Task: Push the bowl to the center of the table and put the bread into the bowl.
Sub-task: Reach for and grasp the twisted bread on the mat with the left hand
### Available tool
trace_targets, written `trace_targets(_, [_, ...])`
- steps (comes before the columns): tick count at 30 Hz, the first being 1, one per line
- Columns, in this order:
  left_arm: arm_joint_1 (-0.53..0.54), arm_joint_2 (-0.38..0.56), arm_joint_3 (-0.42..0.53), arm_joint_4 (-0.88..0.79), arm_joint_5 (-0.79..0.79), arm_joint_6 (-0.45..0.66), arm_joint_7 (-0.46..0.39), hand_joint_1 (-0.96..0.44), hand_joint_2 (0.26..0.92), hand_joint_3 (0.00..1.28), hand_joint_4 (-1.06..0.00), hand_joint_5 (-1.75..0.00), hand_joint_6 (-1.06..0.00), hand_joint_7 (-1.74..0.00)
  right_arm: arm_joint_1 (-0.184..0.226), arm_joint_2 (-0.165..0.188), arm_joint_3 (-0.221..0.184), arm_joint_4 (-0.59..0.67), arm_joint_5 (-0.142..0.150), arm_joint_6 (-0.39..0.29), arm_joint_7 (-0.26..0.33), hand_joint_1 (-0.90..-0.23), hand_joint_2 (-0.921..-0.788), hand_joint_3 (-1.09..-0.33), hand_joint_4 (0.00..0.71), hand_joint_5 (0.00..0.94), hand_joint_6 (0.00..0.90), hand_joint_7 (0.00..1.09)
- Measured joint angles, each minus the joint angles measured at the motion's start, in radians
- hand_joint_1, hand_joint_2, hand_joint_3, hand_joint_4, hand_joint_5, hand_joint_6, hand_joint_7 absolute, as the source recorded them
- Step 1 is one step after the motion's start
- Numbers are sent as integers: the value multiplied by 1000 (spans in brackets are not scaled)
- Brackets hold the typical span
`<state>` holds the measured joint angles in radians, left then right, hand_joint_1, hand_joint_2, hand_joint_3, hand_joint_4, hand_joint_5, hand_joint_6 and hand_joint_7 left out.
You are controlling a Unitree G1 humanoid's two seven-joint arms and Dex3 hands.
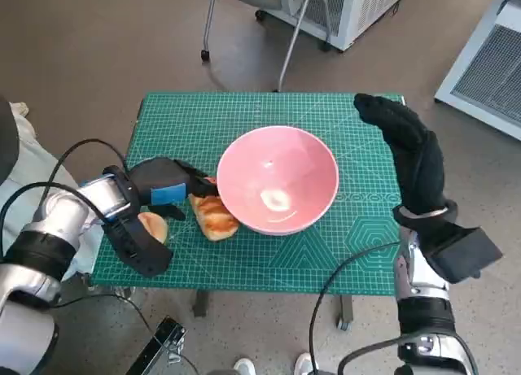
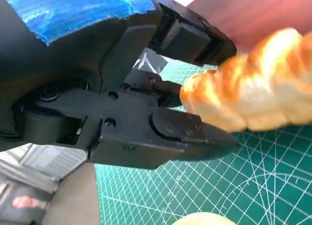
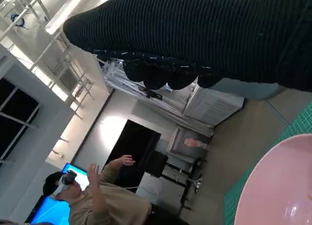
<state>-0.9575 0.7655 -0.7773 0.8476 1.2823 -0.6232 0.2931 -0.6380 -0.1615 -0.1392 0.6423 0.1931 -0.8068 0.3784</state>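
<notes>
On the small table covered by a green gridded cutting mat [image 1: 244, 261], a wide pink bowl [image 1: 278, 178] stands upright near the middle. Just beside the bowl's rim, on the robot's left side, a golden-brown ridged piece of bread [image 1: 214, 215] lies with its far end against the black fingers [image 1: 192, 180] of the left hand [image 1: 167, 185]. The left wrist view shows that bread [image 2: 253, 83] pinched between the hand's upper and lower black fingers [image 2: 190, 132], with the mat's white lines beneath, so the left hand grasps the bread. A second, rounder pale-brown bun [image 1: 152, 225] rests on the mat near the left forearm, apart from the bowl. The gloved right hand [image 1: 404, 136] hovers over the far right part of the table, close to the bowl but not touching it, fingers extended and holding nothing. From the right wrist view, the glove [image 3: 204, 34] spans the top, the bowl's pink rim [image 3: 278, 186] shows in a corner, and a person [image 3: 92, 200] sits with raised hands in the room beyond.
</notes>
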Motion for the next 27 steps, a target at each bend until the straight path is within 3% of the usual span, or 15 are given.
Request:
trace_targets(13, [-61, -63, -88, 102, 27, -21, 117, -171, 870, 4, -587, -18, -641, -45, 5, 2, -1, 6, 3, -1, 1, -425, -921, -555, 462, 11, 157, 859])
trace_targets(17, [-76, -89, -110, 140, 34, -18, 148, -138, 888, 11, -635, -40, -689, -67, 5, 4, -2, 7, 4, -1, 2, -426, -921, -552, 462, 11, 159, 856])
trace_targets(19, [-83, -100, -119, 160, 34, -20, 165, -90, 907, 48, -699, -70, -765, -107, 5, 5, -2, 7, 6, -1, 3, -429, -921, -550, 462, 11, 160, 853])
trace_targets(20, [-84, -106, -123, 169, 33, -21, 174, -142, 910, 72, -721, -83, -727, -351, 5, 5, -2, 8, 7, -1, 3, -429, -921, -549, 462, 11, 161, 853])
trace_targets(21, [-85, -111, -126, 178, 32, -24, 183, -217, 914, 125, -752, -102, -651, -725, 5, 5, -2, 8, 8, -1, 3, -430, -921, -549, 462, 10, 161, 852])
trace_targets(22, [-85, -115, -128, 187, 30, -26, 190, -174, 915, 132, -699, -323, -649, -841, 5, 5, -3, 8, 9, -1, 4, -430, -921, -548, 462, 10, 162, 851])
trace_targets(23, [-85, -119, -129, 196, 26, -30, 197, -111, 917, 151, -610, -652, -635, -1021, 5, 5, -4, 8, 10, -1, 4, -431, -921, -548, 462, 10, 162, 850])
trace_targets(25, [-85, -128, -130, 214, 14, -37, 213, -46, 919, 127, -587, -914, -657, -1188, 6, 5, -7, 8, 12, -1, 5, -428, -921, -548, 462, 10, 163, 848])
trace_targets(27, [-85, -136, -131, 230, 8, -43, 232, -24, 920, 86, -616, -972, -698, -1202, 7, 5, -9, 8, 14, -1, 7, -424, -921, -549, 462, 10, 164, 846])
